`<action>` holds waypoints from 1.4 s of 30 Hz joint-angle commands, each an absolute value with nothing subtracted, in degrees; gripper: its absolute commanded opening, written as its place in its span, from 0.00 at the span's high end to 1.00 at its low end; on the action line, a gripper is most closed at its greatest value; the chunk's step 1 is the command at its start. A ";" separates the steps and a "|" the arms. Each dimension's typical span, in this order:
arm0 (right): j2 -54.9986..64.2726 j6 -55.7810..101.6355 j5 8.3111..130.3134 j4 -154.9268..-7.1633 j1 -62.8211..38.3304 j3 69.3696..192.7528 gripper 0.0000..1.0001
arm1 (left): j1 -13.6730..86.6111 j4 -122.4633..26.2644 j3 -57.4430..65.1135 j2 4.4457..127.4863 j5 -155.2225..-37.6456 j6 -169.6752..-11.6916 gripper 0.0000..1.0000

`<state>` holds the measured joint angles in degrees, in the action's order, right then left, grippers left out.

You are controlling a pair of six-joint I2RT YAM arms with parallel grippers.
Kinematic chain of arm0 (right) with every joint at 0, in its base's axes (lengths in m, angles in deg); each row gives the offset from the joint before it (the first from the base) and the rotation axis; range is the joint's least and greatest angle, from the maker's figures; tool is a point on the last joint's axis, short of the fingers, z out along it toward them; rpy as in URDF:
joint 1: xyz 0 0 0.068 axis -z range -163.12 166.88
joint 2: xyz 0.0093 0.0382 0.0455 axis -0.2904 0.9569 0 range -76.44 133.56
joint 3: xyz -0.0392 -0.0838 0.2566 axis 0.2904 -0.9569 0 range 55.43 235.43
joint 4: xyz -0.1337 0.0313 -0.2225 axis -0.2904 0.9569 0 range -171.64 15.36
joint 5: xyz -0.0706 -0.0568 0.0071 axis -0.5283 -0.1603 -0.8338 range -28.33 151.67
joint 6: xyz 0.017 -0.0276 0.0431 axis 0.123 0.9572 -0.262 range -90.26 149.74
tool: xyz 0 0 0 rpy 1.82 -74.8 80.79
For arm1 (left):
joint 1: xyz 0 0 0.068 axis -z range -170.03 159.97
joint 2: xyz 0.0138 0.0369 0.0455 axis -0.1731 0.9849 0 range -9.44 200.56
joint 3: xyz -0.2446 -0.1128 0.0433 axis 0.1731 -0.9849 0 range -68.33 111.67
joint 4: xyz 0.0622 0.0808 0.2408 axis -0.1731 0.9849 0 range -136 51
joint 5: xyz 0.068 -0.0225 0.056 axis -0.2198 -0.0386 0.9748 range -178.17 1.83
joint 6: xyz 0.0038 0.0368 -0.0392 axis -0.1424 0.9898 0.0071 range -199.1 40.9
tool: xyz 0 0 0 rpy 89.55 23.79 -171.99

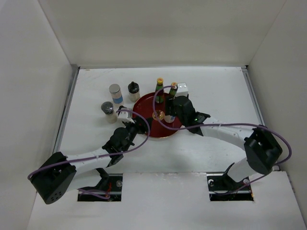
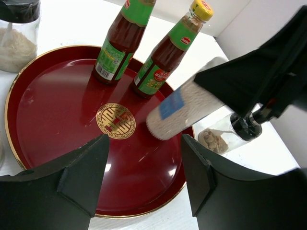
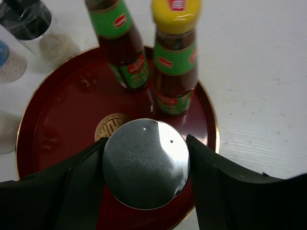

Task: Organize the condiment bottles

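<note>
Two slim dark sauce bottles [image 1: 159, 89] [image 1: 172, 90] stand upright at the back of the round red tray [image 1: 144, 106]. They also show in the right wrist view [image 3: 122, 48] [image 3: 175, 62]. My right gripper [image 3: 146, 165] is shut on a silver-topped white cylinder [image 3: 144, 158] and holds it tilted over the tray's right half; the cylinder also shows in the left wrist view [image 2: 184, 108]. My left gripper [image 2: 144, 163] is open and empty over the tray's near-left rim. Another white cylinder [image 1: 115, 93] and two dark-lidded jars [image 1: 134, 91] [image 1: 108, 111] stand left of the tray.
A clear jar with a dark lid [image 2: 225, 136] stands just off the tray's right rim, beside my right gripper. A small pale camera mount sits on my right gripper. White walls enclose the table on three sides.
</note>
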<state>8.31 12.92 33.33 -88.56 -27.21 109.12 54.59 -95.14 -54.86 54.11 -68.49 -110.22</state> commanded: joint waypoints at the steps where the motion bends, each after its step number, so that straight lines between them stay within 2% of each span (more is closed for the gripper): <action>1: 10.38 12.07 34.51 -96.84 -27.98 115.01 0.47 | 54.13 -98.64 -53.83 53.67 -68.49 -110.92 0.41; 7: 16.18 12.60 34.95 -98.95 -28.07 118.88 0.44 | 54.05 -98.64 -53.74 54.11 -68.66 -111.09 0.41; 8: 17.06 12.60 34.52 -98.43 -28.07 119.49 0.39 | 54.05 -98.64 -53.74 54.02 -68.66 -111.10 0.41; 11: 17.51 12.52 33.99 -97.55 -28.07 119.76 0.15 | 53.87 -98.64 -53.92 53.93 -68.49 -111.10 0.41; 15: 13.13 13.13 33.20 -96.06 -28.07 117.40 0.07 | 53.61 -98.64 -54.10 53.49 -68.57 -111.18 0.41; 23: -8.40 12.25 25.39 -91.06 -25.97 102.37 0.08 | 53.43 -98.91 -54.10 53.66 -68.92 -111.53 0.41; 28: -18.60 7.35 19.57 -75.60 -22.54 95.43 0.00 | 54.04 -99.43 -53.74 54.36 -68.92 -111.36 0.41; 32: -18.27 3.38 25.79 -72.59 -20.25 93.05 0.00 | 53.69 -99.52 -53.83 54.46 -69.10 -111.45 0.41; 39: -9.22 2.67 29.59 -79.25 -18.85 93.04 0.00 | 53.87 -99.43 -54.01 53.75 -68.84 -111.01 0.41; 42: -5.71 3.28 29.68 -81.20 -18.32 94.44 0.05 | 53.34 -99.43 -54.27 53.84 -69.10 -111.45 0.41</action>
